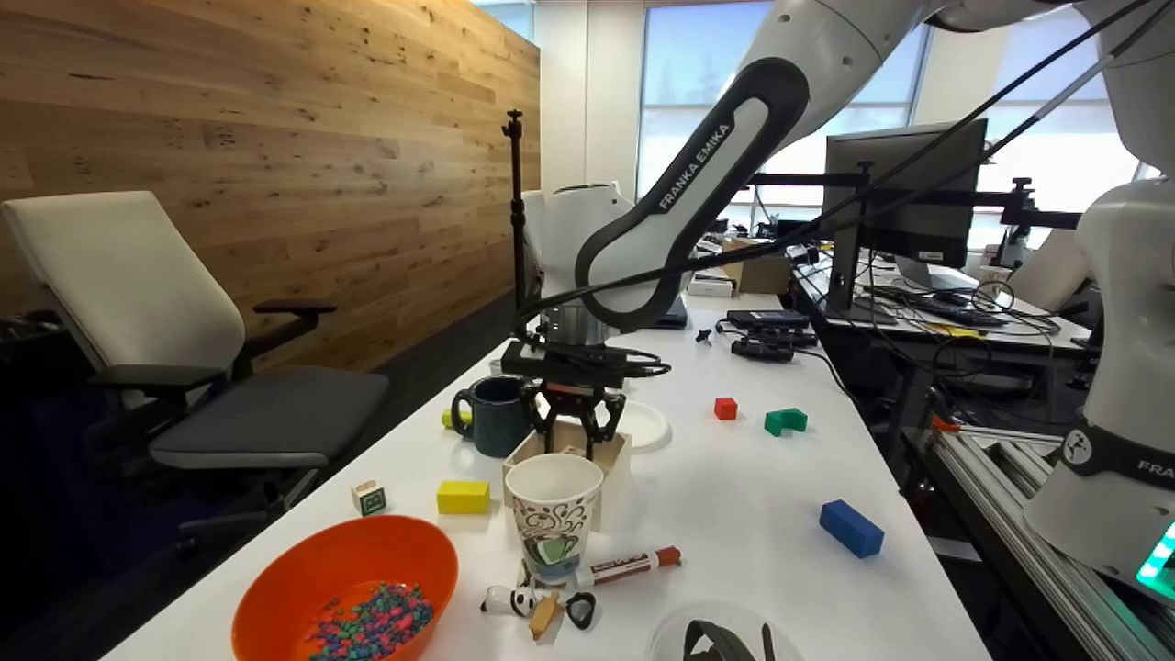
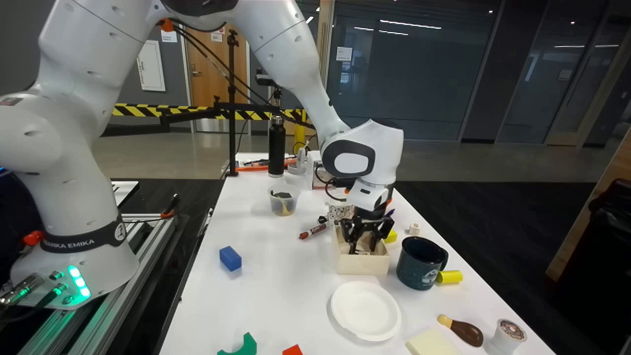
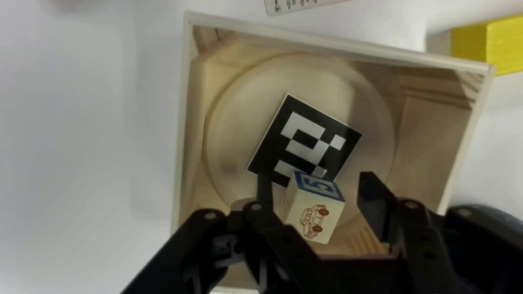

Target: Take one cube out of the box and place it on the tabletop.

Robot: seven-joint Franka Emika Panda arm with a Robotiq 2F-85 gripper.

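Long white tabletop [image 1: 734,532], with the arm [image 1: 702,174] extended over it. Open-topped wooden box [image 2: 362,265] stands on the tabletop. Gripper [image 3: 316,185]: fingers spread apart, pointing down into the box. Dark mug [image 2: 422,265] upright just beside the box. Black-and-white patterned square [image 3: 300,139] lies inside the box. Cube [image 3: 314,216]: also inside, overlapping the square in wrist view, car on one face, 5 on another; appears between the fingers, contact with either unclear.
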